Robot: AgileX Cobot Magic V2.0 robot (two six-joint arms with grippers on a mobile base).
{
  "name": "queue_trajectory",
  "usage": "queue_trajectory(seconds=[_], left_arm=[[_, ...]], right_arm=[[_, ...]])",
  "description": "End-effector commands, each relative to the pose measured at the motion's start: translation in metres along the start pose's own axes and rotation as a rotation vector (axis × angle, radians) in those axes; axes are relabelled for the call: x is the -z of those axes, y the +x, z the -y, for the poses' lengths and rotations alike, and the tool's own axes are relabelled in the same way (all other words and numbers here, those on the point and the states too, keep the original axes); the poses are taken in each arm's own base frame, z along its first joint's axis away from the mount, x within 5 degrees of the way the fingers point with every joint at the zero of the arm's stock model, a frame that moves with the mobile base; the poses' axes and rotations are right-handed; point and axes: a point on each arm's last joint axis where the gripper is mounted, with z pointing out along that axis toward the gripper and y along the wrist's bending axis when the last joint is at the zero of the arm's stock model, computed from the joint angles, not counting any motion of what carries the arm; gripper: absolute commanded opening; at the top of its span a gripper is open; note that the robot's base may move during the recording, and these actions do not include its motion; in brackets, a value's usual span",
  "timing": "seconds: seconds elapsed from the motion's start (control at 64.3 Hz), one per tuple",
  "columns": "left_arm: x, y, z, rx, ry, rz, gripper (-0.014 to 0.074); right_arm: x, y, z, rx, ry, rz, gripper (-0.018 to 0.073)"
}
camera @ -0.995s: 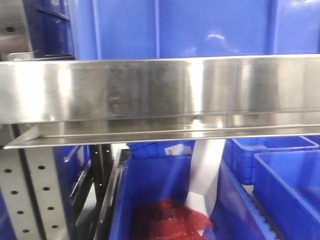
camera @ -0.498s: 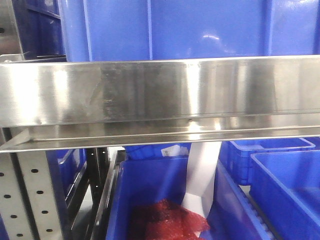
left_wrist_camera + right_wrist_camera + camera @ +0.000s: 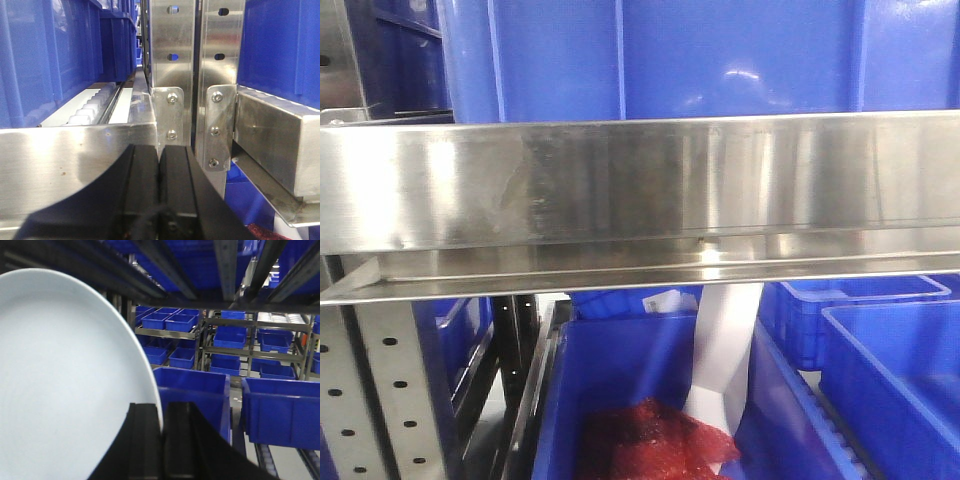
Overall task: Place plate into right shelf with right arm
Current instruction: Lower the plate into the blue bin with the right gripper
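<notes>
- Right end effector [image 3: 162, 412]: black fingers narrow, pinched on the rim of a large round pale-white glazed plate [image 3: 65, 375]. The rim edge runs down into the slot btw the two fingers.
- Plate sits left of & above the right end effector. Nearly the whole disc hangs off to one side, w/ only a small bite of rim held.
- Handling (my read): looks ceramic or similar, so stiff w/ no give. Prob fairly heavy for a rim pinch, so its wt levers on the pads and it may pivot or droop. The surface looks smooth, so slippery. Brittle too: a knock on steel could chip or crack it.
- Where to hold: the rim is the only option for a narrow pinch. Present grip looks ok, tho a deeper bite would be safer. Can't tell how far the pads reach in, since the finger bodies hide the contact.
- Ahead of & below the right end effector: open blue plastic bins [image 3: 192, 385]. Dark shelf bars [image 3: 165, 267] run overhead. Can't tell which level is the target shelf.
- Left end effector [image 3: 160, 157]: black fingers pressed together, nothing btw them. A brushed steel rail [image 3: 75, 160] is right in front, w/ perforated steel uprights [image 3: 172, 50] just beyond.
- Front view: no arm or plate visible. It shows a horizontal steel shelf beam [image 3: 640, 180] and, below it, a blue tub holding red crinkled stuff [image 3: 650, 445].
- Risk: the plate's far edge sweeps wide to the left of the right end effector, so watch clearance to bars & bin walls. Go slow, and release only once the plate is supported.
</notes>
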Motion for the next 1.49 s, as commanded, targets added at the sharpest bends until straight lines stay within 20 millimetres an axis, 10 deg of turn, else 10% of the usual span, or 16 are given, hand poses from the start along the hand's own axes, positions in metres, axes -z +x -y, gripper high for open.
queue_trajectory(seconds=[0.0, 0.264, 0.591, 1.119, 1.477], left_arm=[[0.001, -0.005, -0.002, 0.005, -0.017, 0.088, -0.0047], [0.001, -0.005, -0.002, 0.005, -0.017, 0.088, -0.0047], [0.001, -0.005, -0.002, 0.005, -0.017, 0.088, -0.0047], [0.001, -0.005, -0.002, 0.005, -0.017, 0.088, -0.0047], [0.001, -0.005, -0.002, 0.005, -0.017, 0.088, -0.0047]], right_arm=[[-0.026, -0.029, -0.002, 0.014, 0.009, 0.029, 0.0055], [-0.104, -0.040, -0.007, 0.015, 0.058, -0.114, 0.0055], [-0.203, 0.025, -0.020, 0.048, 0.048, -0.305, 0.0055], [-0.252, 0.088, -0.013, 0.070, 0.077, -0.445, 0.0068], [-0.250, 0.090, -0.011, 0.072, 0.092, -0.479, 0.0621]])
